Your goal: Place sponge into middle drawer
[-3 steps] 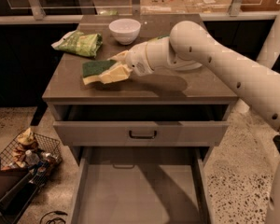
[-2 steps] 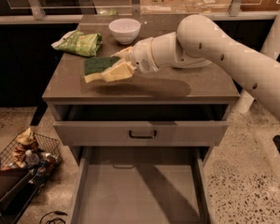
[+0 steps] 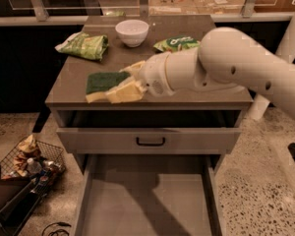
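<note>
I have the pincer (image 3: pixel 122 82) clenched on the right end of the sponge (image 3: pixel 104 81), at the near left of the counter (image 3: pixel 71 85). Whether the sponge touches the top, I cannot tell. The middle drawer (image 3: pixel 147 205) stands pulled out below.

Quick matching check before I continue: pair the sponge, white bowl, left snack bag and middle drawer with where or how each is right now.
Things:
1. green-topped yellow foam sponge
2. round white bowl
3. crinkled green snack bag on the left
4. wide grey middle drawer

States:
A. pulled open, lowest in view
B. back centre of the grey countertop
C. gripped by the tool at the countertop's front edge
D. back left of the countertop

Pairs: 1-C, 2-B, 3-D, 4-A
</note>
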You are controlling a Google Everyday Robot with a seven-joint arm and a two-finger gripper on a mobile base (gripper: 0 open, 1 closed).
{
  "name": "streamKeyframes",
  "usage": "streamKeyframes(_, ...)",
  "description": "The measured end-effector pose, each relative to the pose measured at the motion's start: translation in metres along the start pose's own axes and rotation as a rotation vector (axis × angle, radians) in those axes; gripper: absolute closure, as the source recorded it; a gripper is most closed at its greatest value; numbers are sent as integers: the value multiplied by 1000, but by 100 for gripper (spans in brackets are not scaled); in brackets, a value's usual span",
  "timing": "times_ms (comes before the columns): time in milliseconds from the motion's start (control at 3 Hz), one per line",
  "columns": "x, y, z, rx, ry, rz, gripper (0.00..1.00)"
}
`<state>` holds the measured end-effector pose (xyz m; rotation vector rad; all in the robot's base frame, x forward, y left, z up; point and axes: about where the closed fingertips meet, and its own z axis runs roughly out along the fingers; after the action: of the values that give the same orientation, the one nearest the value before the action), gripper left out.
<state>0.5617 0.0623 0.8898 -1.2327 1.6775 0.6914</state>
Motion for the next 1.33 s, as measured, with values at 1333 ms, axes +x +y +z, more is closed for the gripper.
streamKeyframes(1333,157,143,-51,242,182,156,100)
